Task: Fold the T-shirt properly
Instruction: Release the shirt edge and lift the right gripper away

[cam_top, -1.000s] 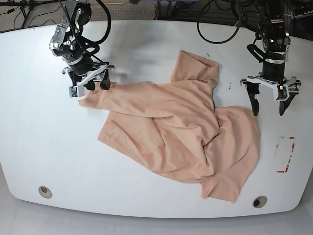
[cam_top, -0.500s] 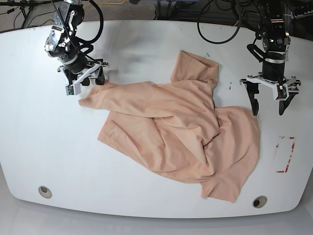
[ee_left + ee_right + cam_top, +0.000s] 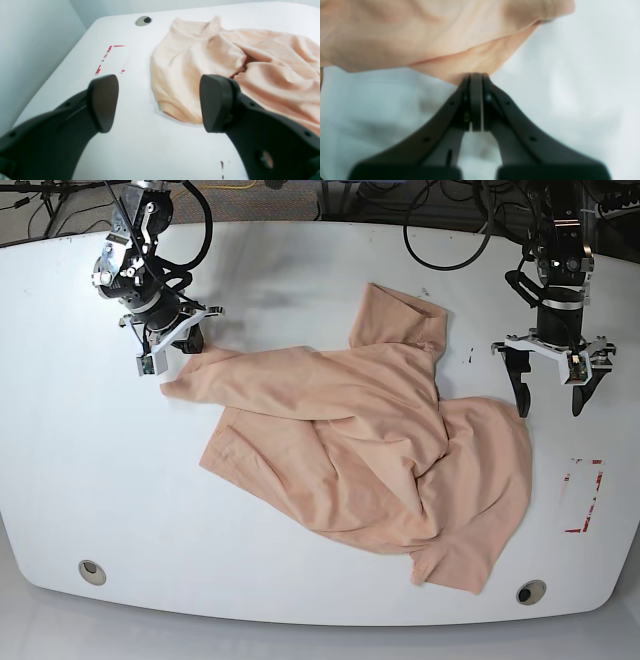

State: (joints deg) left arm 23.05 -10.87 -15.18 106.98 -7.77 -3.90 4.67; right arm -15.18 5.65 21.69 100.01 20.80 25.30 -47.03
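- Since the earlier frames, the right pincer (image 3: 178,340) has been drawn shut and shifted slightly back from the shirt's pointed tip, while the left pincer (image 3: 553,385) has been kept in the same place with its jaws spread wide.
- Base view: the T-shirt (image 3: 370,440) is seen lying crumpled and unfolded across the middle of the white worktop (image 3: 80,470), one sleeve turned up toward the far edge. The right pincer is placed at the shirt's far corner tip; the left pincer is held above bare worktop just beside the opposite hem, touching nothing.
- Left wrist view: the left pincer (image 3: 157,100) is shown wide, with nothing between its fingertips (image 3: 103,100). A rounded hem of the T-shirt (image 3: 200,75) lies just beyond them, and red tape marks (image 3: 107,57) are visible on the worktop (image 3: 140,150).
- Right wrist view: the right pincer (image 3: 476,77) is shown fully closed, its tips meeting at the very edge of the T-shirt (image 3: 420,37). Whether any fabric is actually caught cannot be told; the cloth seems only to touch the tips.
- Risk, as judged: if the jaws were closed on nothing or on a mere thread of hem, the corner could be lost on the next pull and the shirt left bunched. A pull on one corner alone could also drag the whole garment instead of spreading it.
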